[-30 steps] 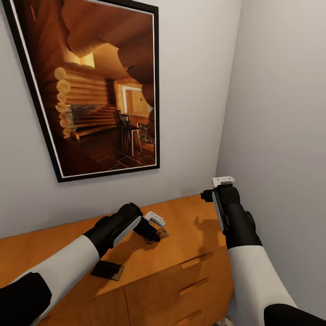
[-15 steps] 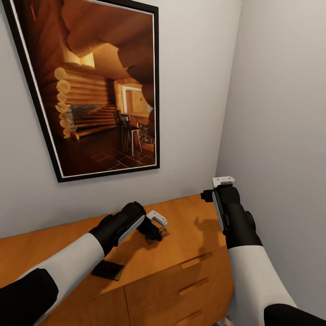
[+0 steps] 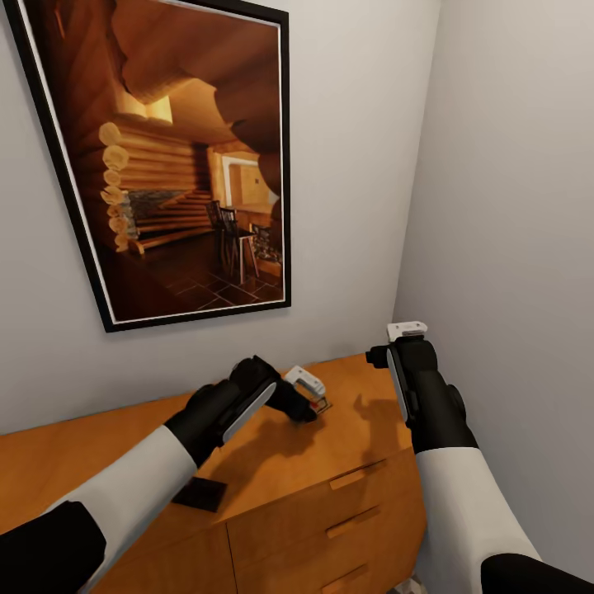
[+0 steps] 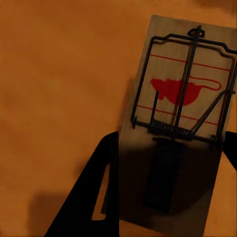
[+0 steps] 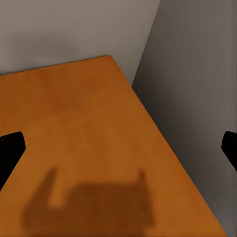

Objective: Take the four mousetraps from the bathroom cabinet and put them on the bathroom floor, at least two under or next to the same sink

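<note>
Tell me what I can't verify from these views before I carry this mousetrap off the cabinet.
- Second mousetrap, head view: the left forearm covers part of it.
- Remaining two mousetraps: not identifiable in any view.
- Held mousetrap, left wrist view: near end in deep shadow between the left gripper fingers, so contact is unclear.
- Right gripper, right wrist view: all but the fingertips cut off at the frame edges.
- Cabinet drawers: contents hidden.

Large black-framed picture (image 3: 165,157) hangs on pale grey wall (image 3: 355,165), tilted in head view. It depicts a log-cabin interior: stacked logs, a staircase, dark chairs, tiled floor. A second grey wall (image 3: 511,206) meets it at the corner.
</note>
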`<state>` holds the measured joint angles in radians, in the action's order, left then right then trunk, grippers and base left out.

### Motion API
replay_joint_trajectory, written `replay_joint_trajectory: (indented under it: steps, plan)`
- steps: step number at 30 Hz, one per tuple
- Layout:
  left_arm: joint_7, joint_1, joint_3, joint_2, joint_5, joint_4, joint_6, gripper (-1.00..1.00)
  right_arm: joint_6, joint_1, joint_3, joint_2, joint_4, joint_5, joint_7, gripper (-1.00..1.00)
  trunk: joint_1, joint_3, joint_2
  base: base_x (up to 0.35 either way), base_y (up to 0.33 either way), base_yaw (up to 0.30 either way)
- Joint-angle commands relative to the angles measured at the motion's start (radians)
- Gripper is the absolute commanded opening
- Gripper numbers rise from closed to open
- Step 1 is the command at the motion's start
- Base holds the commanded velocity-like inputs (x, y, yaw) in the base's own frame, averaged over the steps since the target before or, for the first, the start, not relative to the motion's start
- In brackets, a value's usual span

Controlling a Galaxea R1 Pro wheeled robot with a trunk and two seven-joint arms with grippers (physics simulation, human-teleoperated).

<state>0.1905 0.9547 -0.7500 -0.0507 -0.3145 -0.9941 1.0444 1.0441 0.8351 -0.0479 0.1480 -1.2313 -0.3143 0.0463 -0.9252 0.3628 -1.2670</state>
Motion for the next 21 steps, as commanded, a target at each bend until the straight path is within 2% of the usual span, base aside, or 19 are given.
replay_joint_trajectory:
  steps: [1,2,6,10,16,21]
  plan:
    - [0.007,0.001,0.011,0.000,0.009,-0.004,0.003,-1.00,0.003,0.001,-0.001,0.001,-0.001,0.004,0.005,1.00,0.000,0.001,-0.001,0.000,0.000,0.000]
    - [0.007,0.001,0.029,0.000,0.012,-0.010,0.003,-1.00,0.003,0.001,-0.001,0.001,-0.001,0.002,0.005,1.00,0.000,0.001,-0.001,0.000,0.000,0.000]
    - [0.007,0.001,0.053,0.000,0.027,-0.016,0.003,-1.00,0.003,0.001,-0.001,0.001,-0.001,-0.001,0.005,1.00,0.000,0.001,-0.001,0.000,0.000,0.000]
    - [0.007,0.001,0.064,0.002,0.044,-0.016,0.003,-1.00,0.003,0.001,-0.001,0.001,-0.003,-0.005,0.005,1.00,0.000,0.001,-0.001,0.000,0.000,0.000]
    - [0.007,0.001,0.075,0.009,0.048,-0.014,0.003,-1.00,0.003,0.001,-0.001,0.002,-0.009,-0.006,0.006,1.00,0.000,0.001,-0.001,0.000,0.000,0.000]
    - [0.007,0.001,0.099,0.018,0.052,-0.014,0.003,-1.00,0.003,0.001,-0.001,0.003,-0.012,-0.005,0.006,1.00,0.000,0.001,-0.001,-0.073,0.000,0.000]
